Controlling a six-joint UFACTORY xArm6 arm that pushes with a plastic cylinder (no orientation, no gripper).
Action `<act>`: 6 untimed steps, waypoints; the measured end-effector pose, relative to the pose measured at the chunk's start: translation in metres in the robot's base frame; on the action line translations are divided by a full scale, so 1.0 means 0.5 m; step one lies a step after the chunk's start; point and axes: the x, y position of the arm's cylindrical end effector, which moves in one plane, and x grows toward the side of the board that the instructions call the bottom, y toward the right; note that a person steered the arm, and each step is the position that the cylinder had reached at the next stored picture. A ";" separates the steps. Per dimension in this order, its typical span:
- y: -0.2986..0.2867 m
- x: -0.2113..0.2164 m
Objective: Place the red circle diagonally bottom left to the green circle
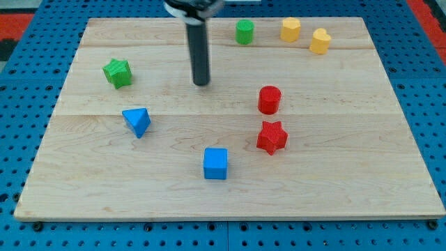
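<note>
Red circle [269,99] sat right of frame centre, well below green circle [244,32] at upper edge, slightly right of it. My tip [201,83] planted upper centre, well apart from red circle, touching no block. No pincer fitted; bare rod only. Risk judged: red star [272,137] just below could be clipped if approach swung low; push overshot leftward, diagonal lost.

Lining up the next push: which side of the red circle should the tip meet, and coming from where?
Meet the red circle on its right side, slightly low, and push toward the view's upper left; it's a short upright cylinder that should slide. It must end down-left of the green circle. My tip is left of it, so circle round first.
</note>
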 end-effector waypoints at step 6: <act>-0.081 -0.065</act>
